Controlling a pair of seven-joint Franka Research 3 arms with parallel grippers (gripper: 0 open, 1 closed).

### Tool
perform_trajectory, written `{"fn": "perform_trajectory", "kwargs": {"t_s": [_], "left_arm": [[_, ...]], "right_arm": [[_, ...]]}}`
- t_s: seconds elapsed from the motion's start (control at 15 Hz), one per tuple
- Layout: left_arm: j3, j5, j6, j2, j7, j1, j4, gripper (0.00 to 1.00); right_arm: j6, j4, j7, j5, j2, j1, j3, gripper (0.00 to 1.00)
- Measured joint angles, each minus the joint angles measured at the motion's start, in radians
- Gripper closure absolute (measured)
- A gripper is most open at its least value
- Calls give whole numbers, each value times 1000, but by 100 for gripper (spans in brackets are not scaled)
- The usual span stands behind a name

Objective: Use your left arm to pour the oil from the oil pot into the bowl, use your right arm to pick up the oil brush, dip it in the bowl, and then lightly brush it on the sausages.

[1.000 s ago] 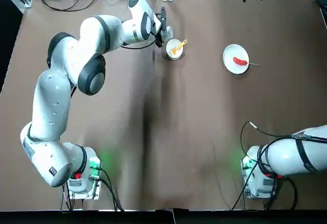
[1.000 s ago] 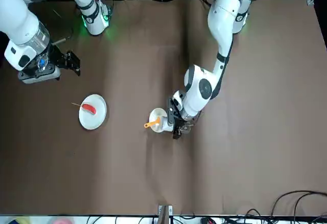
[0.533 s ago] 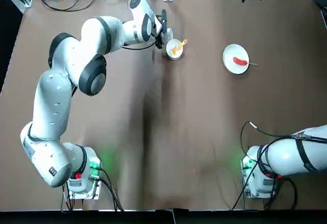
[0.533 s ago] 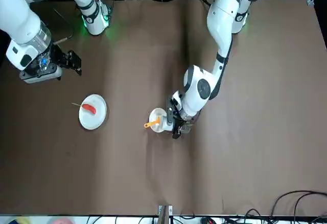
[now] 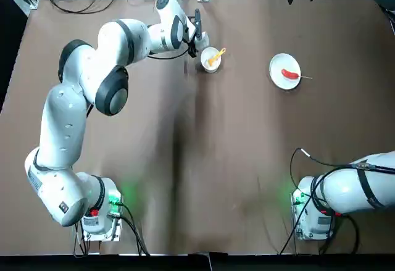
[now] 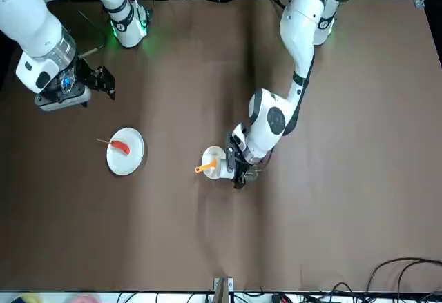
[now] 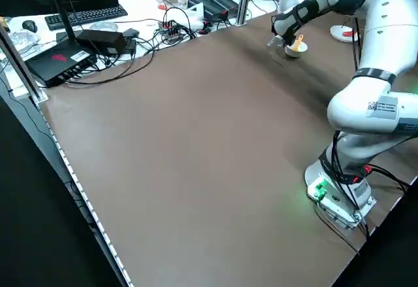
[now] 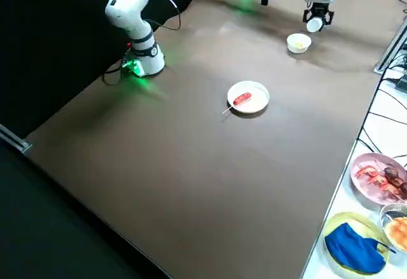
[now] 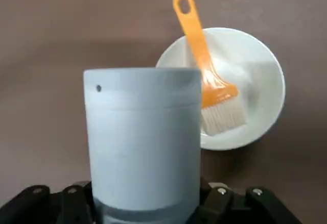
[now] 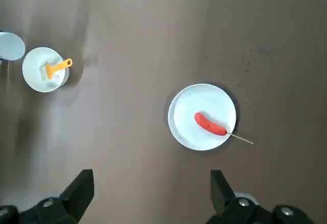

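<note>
Moved a bit left, the right gripper [image 10: 152, 175] is wide apart, up high. The left gripper [image 9: 147, 191] holds the oil pot [image 9: 143, 137], midway across the table, by the bowl [image 9: 263, 91] with the oil brush [image 9: 196, 35] inside. Right of it, the sausage [image 10: 209, 125] sits on a plate [image 10: 186, 114].

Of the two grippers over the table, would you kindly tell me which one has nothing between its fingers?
The right gripper: its fingers stand apart with nothing between them, whereas the left gripper is closed on the oil pot.
</note>
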Motion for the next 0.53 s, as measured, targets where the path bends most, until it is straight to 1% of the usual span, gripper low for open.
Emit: {"fn": "perform_trajectory", "kwargs": {"t_s": [0.13, 0.4, 0.47, 0.53], "left_arm": [[1, -7, 1, 0, -48, 12, 3, 47], [-1, -59, 1, 0, -56, 48, 3, 47], [-12, -70, -2, -1, -57, 64, 5, 47], [-37, -77, -9, -2, -60, 92, 8, 47]], "right_arm": [[0, 0, 0, 0, 0, 0, 0, 0], [0, 0, 0, 0, 0, 0, -4, 0], [1, 0, 0, 0, 0, 0, -5, 0], [2, 0, 0, 0, 0, -1, -6, 0]]}}
